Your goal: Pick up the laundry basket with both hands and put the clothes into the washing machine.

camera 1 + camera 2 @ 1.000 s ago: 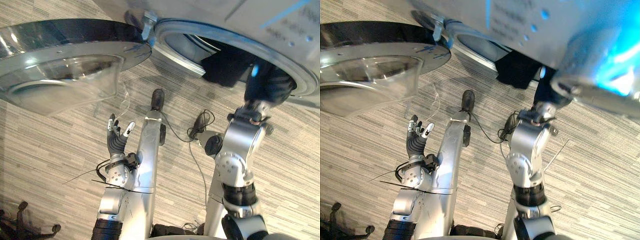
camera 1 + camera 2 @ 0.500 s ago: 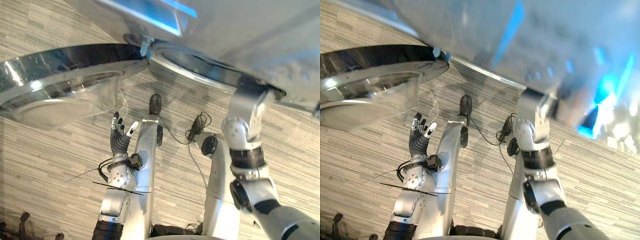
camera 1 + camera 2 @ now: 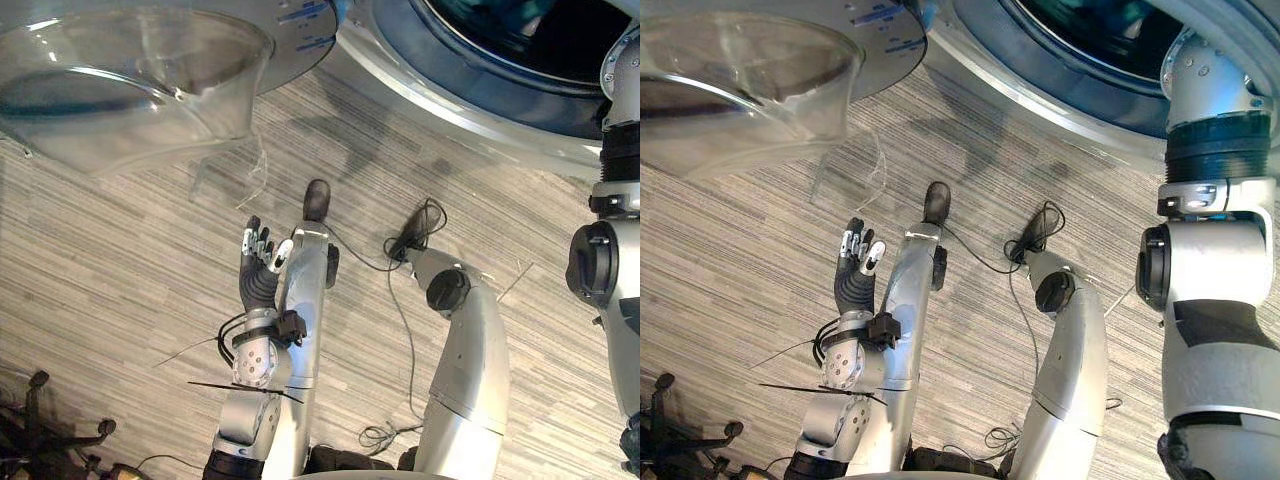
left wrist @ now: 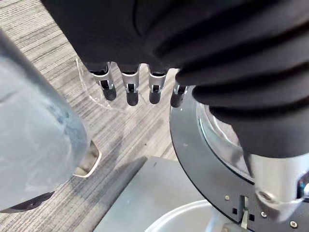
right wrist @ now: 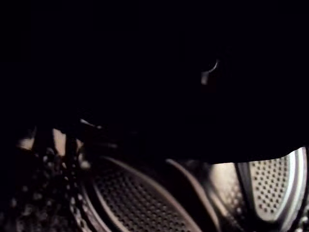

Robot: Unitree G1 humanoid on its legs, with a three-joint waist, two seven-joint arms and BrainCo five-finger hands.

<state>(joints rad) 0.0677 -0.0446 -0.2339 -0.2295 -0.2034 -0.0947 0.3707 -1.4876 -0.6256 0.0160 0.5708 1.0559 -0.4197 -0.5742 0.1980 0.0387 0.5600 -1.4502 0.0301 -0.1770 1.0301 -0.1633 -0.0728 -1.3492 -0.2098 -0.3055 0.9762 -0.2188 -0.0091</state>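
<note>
The washing machine's round opening is at the upper right, with its glass door swung open at the upper left. My right arm reaches up into the opening, and its hand is hidden inside. The right wrist view is dark and shows the perforated metal drum wall close by. Something dark lies deep in the drum; I cannot make out what it is. My left hand hangs below the door with its fingers straight, holding nothing.
Grey striped floor lies under everything. The open door overhangs the space above my left hand. An office chair's wheeled base stands at the lower left.
The camera has moved and now looks more into the opening. My right arm has gone deeper into the drum, and the dark cloth seen at the rim is no longer there. The left hand keeps its pose.
</note>
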